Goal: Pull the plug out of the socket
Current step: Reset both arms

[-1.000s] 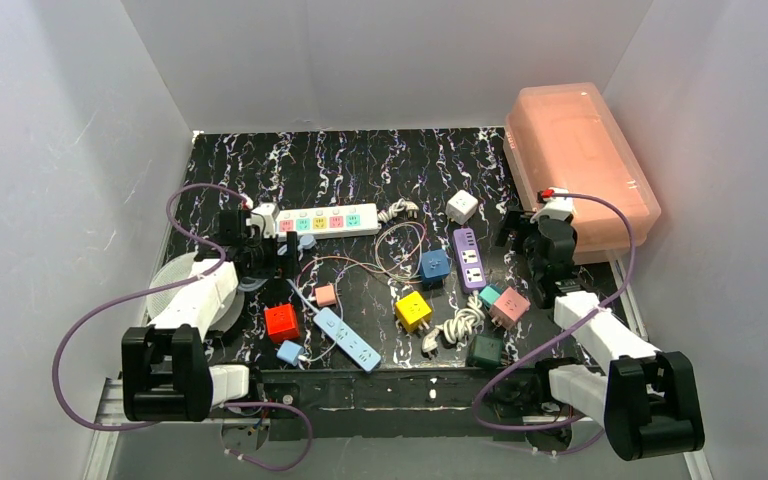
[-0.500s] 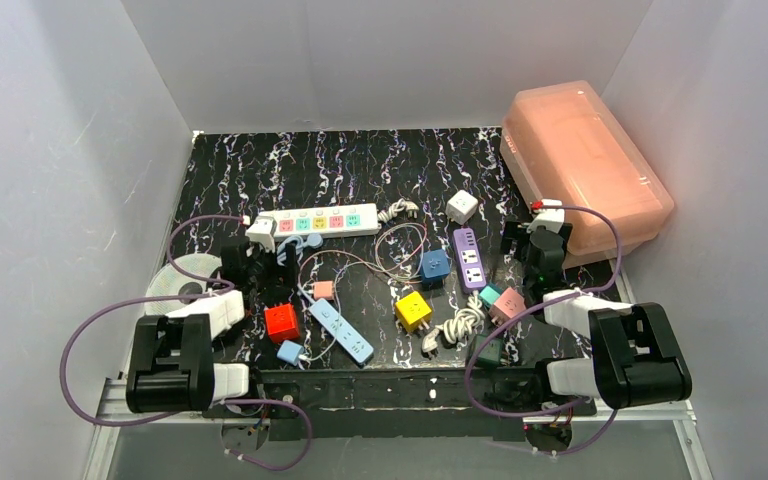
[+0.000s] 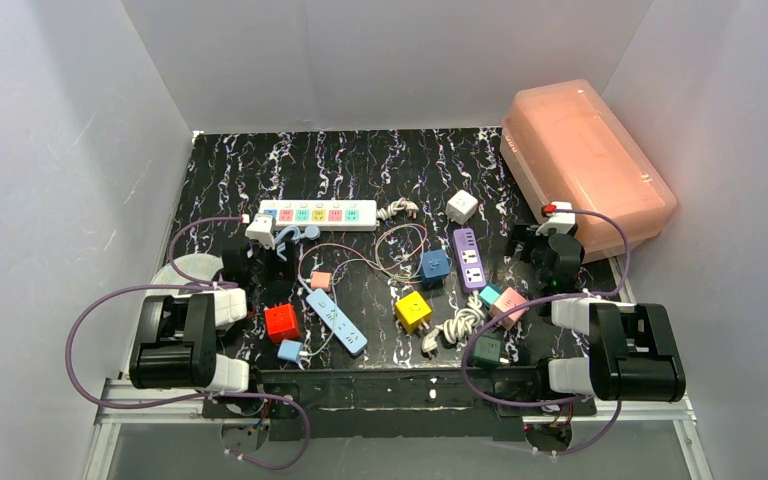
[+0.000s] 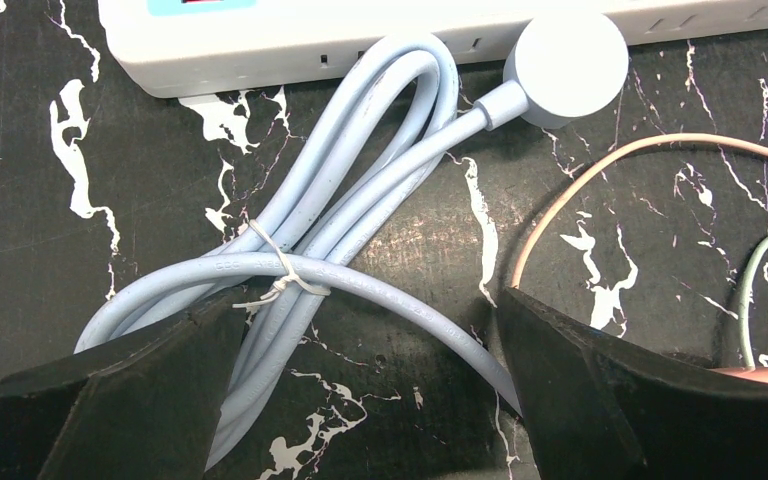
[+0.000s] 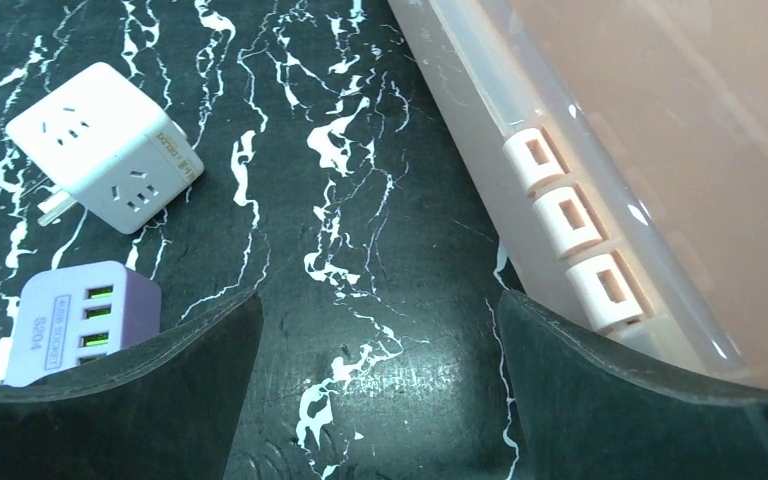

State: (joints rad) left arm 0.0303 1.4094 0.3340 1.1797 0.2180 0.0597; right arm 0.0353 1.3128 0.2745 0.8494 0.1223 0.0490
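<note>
**Plug lay just off the socket's near side, straight ahead of my left gripper**

My left gripper [image 4: 368, 330] hung low over the worktop [image 4: 20, 200] with its jaws spread wide and nothing clamped between them. The socket [image 4: 360, 40] lay just beyond it. Its long axis ran crosswise to my reach, so my jaws opened along the same line as its row of outlets.

The round light-blue plug [image 4: 567, 55] sat against the socket's near side wall, toward the socket's left end and a little to the right of my jaw centre. Its flat back faced up at my wrist camera. I could not see its prongs, but I judged it to be out of the outlet faces, since it lay beside the socket rather than on top of it.

Its cord [image 4: 290, 250], looped and held by a thin tie, ran back from the socket's near side and passed on the worktop beneath my open jaws.

My right gripper [image 5: 375, 330] was equally wide open and empty. It was well past the socket's right end, beside the pink box [image 5: 660, 150], with a white cube adapter [image 5: 100, 140] and a purple strip [image 5: 80, 315] between it and the socket.

My left arm was clearly the nearer one, so I judged that any further pull on the plug, away from the socket's near side, would fall to it
</note>
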